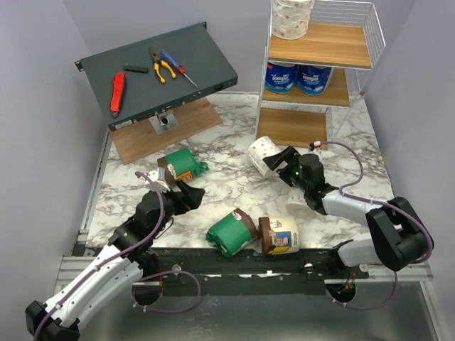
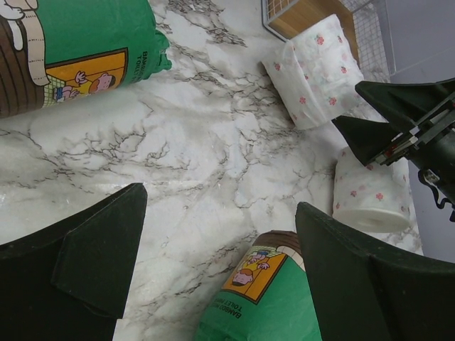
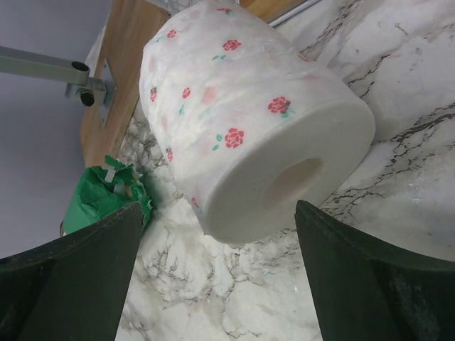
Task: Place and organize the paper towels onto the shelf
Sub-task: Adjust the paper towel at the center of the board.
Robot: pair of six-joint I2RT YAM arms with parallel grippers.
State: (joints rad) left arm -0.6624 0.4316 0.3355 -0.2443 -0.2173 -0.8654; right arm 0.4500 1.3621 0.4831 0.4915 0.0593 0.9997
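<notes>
The shelf [image 1: 320, 71] stands at the back right, with a white speckled roll [image 1: 291, 18] on its top tier and two blue-and-white rolls [image 1: 281, 77] on the middle board. Another white paper towel roll [image 1: 264, 153] [image 3: 249, 128] lies on its side on the marble, just ahead of my open right gripper [image 1: 281, 162] [image 3: 217, 277], untouched. A second white roll [image 1: 302, 206] [image 2: 370, 195] lies under the right arm. My left gripper [image 1: 186, 197] [image 2: 217, 263] hangs open between two green rolls [image 1: 185, 165] [image 1: 231, 233], holding nothing. A cream-and-brown roll [image 1: 279, 236] lies at the front edge.
A dark grey slanted panel [image 1: 156, 71] at the back left carries pliers, a screwdriver and a red tool, with a wooden board [image 1: 163, 131] under it. Grey walls close in on both sides. The shelf's bottom board [image 1: 291, 126] sits right behind the white roll ahead of my right gripper.
</notes>
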